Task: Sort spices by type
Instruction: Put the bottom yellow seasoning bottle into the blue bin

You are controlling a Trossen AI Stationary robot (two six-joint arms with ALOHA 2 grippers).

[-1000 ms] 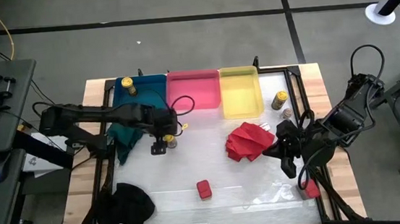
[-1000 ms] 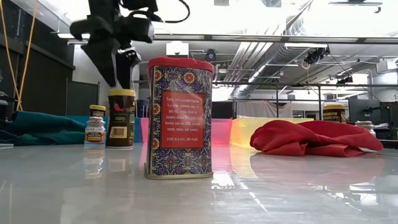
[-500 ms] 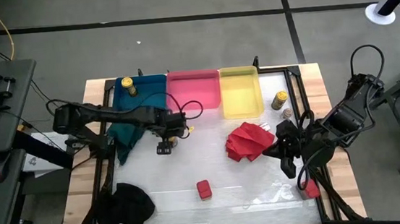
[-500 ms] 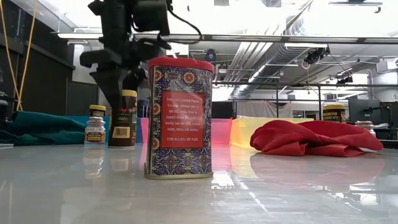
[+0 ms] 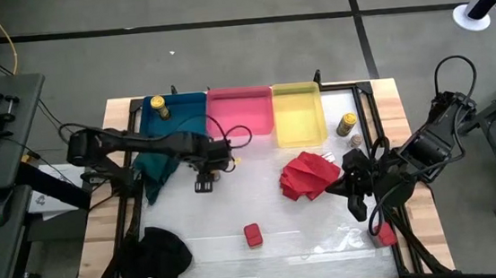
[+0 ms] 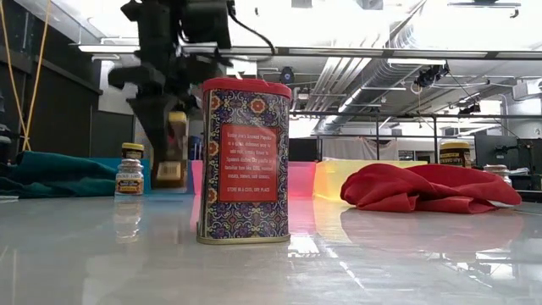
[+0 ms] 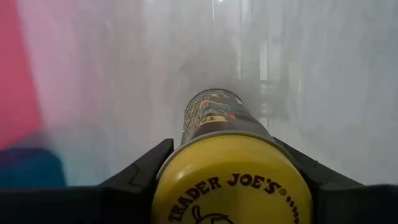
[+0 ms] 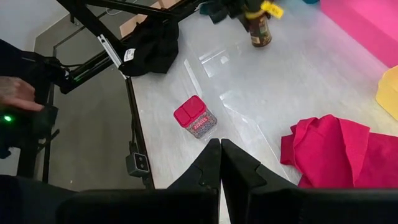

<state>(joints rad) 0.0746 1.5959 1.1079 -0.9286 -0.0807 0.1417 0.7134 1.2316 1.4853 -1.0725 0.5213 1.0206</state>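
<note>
The left gripper [image 5: 208, 171] has its two fingers [image 7: 140, 171] closed around a yellow-lidded jar [image 7: 231, 171], near the table's middle, at 6 o'clock from the pink bin [image 5: 240, 113]. A red tin [image 5: 253, 236] stands at 5 o'clock from it. The right gripper [image 8: 220, 163] is shut and holds nothing, at 3 o'clock by the red cloth [image 5: 308, 175]

glossy table [image 6: 406, 263], soft red cloth [image 6: 428, 188]
</note>
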